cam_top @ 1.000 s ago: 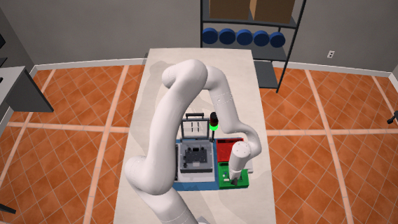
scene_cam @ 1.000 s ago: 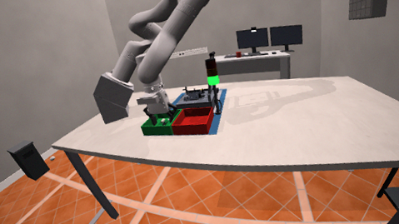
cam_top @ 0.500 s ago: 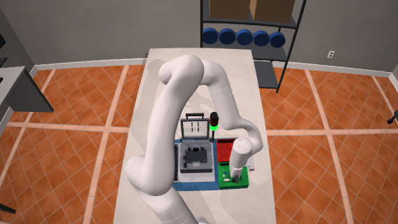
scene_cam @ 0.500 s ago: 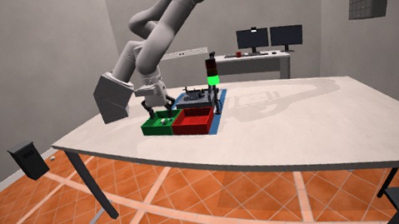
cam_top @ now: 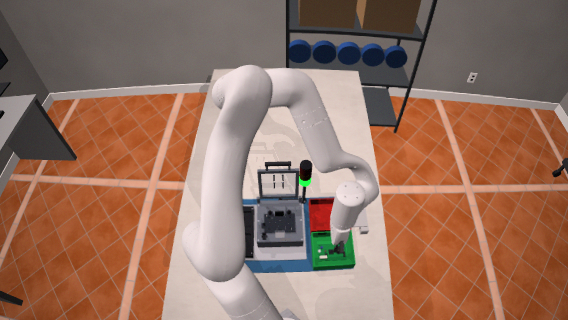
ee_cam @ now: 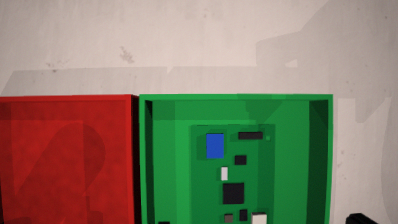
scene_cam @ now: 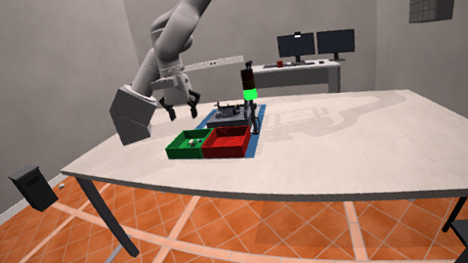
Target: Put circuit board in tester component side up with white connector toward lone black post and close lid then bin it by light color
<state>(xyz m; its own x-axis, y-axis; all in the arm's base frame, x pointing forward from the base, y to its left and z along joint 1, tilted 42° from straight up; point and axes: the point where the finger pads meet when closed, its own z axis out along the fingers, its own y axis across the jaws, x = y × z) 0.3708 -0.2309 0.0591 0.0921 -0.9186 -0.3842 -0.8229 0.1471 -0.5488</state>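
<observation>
The circuit board lies flat, component side up, on the floor of the green bin. Its white connector shows at the bottom edge of the wrist view. My gripper is open and empty, hanging straight above the green bin and clear of its rim. The signal light glows green. The tester has its lid standing open and holds no board.
The empty red bin touches the green bin's side. A black tray lies left of the tester on the blue mat. The signal light's post stands between the tester and the red bin.
</observation>
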